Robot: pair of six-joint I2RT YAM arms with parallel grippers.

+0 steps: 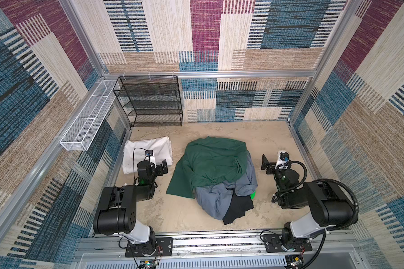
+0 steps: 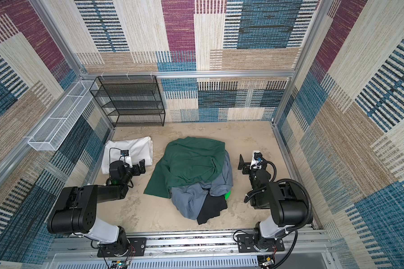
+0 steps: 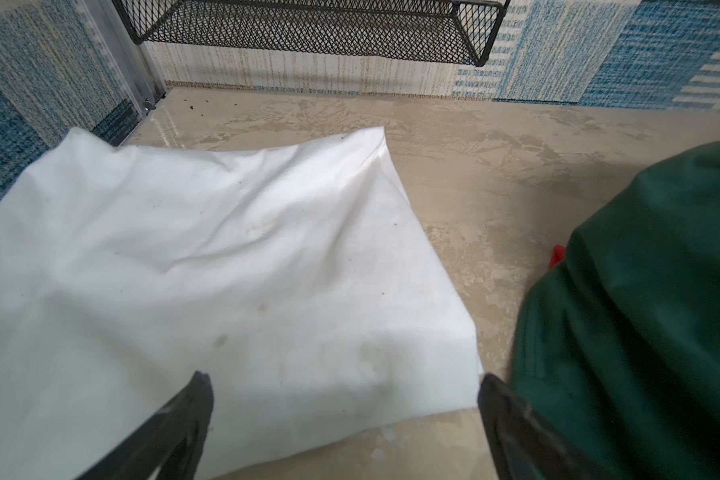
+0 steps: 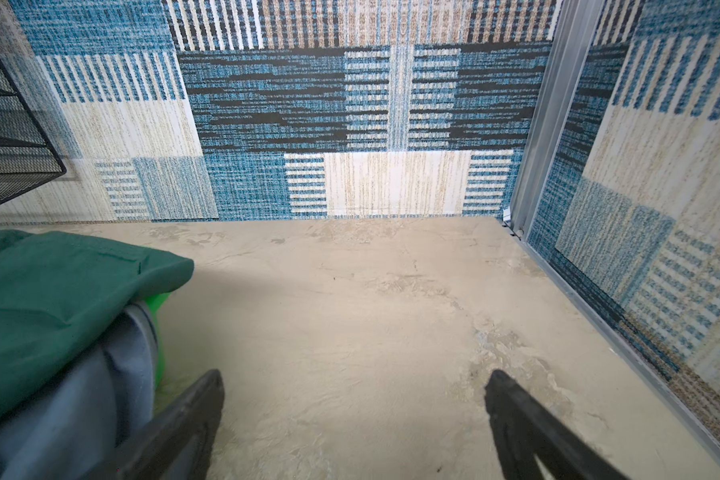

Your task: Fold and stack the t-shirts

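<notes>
A folded white t-shirt (image 1: 147, 149) (image 2: 131, 148) lies flat at the back left. In the left wrist view my left gripper (image 3: 345, 378) hovers open over the near edge of the white t-shirt (image 3: 225, 257). In both top views the left gripper (image 1: 158, 163) (image 2: 135, 165) holds nothing. A heap fills the middle: a dark green t-shirt (image 1: 210, 163) (image 2: 189, 160) (image 3: 641, 311) on top, a grey-blue one (image 1: 215, 198) (image 4: 80, 407) and a black one (image 1: 238, 207) below. A red scrap (image 3: 557, 255) peeks out beneath. My right gripper (image 1: 271, 163) (image 2: 247, 163) (image 4: 356, 374) stands open over bare floor beside the heap.
A bright green t-shirt shows under the heap. A black mesh shelf (image 1: 149, 102) hangs on the back wall. A white wire tray (image 1: 89, 116) hangs on the left wall. Patterned walls with metal rails close in all sides.
</notes>
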